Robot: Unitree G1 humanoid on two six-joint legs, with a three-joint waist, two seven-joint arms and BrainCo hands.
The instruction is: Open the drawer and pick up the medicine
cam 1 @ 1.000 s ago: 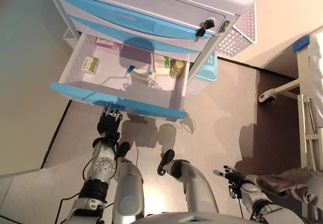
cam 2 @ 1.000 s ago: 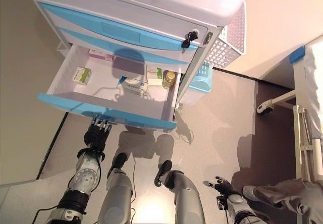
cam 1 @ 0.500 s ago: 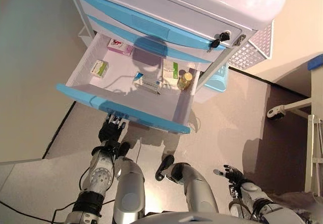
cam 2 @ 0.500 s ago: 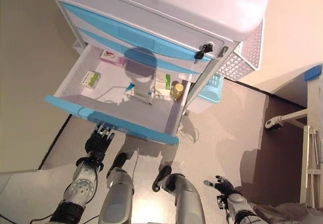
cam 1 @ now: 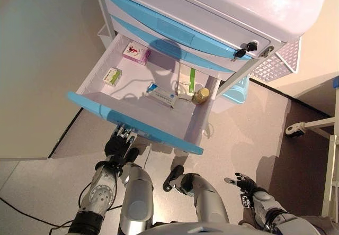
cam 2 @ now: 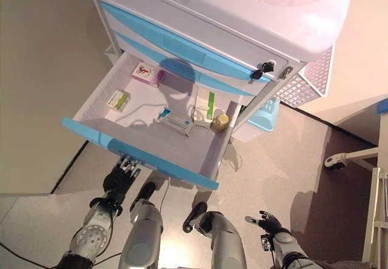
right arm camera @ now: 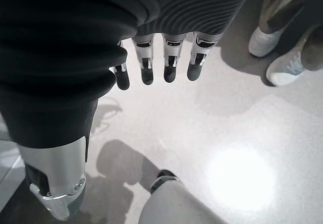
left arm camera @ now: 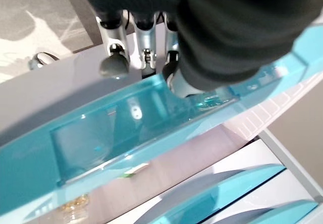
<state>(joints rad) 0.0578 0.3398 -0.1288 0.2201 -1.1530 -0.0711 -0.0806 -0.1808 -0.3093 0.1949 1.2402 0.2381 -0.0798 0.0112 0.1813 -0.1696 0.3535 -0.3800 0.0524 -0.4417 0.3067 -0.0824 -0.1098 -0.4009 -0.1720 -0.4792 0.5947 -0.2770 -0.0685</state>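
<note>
The white cabinet's lowest blue-fronted drawer [cam 1: 132, 119] stands pulled out. Inside lie a pink box [cam 1: 136, 53], a green-and-white box [cam 1: 112, 76], a blue-and-white box [cam 1: 162, 95], a flat white-and-green box [cam 1: 186, 82] and an amber bottle [cam 1: 201, 95]. My left hand [cam 1: 119, 142] is just below the drawer's front, fingers [left arm camera: 113, 65] hooked behind the blue lip. My right hand [cam 1: 244, 183] hangs low on the right over the floor, fingers [right arm camera: 146, 67] straight and holding nothing.
Two shut blue drawers [cam 1: 175, 31] sit above, with a key in the lock [cam 1: 242, 51]. A white wire basket [cam 1: 278, 63] and a light blue bin [cam 1: 238, 89] hang on the cabinet's right side. A bed frame's castor [cam 1: 295, 130] is at right. A person's shoes [right arm camera: 282, 67] are close by.
The whole view has shifted, the cabinet now further right. The drawer shows more of its inside, the pink box now fully uncovered. My left hand stays at the drawer's front; the right hand is unchanged.
</note>
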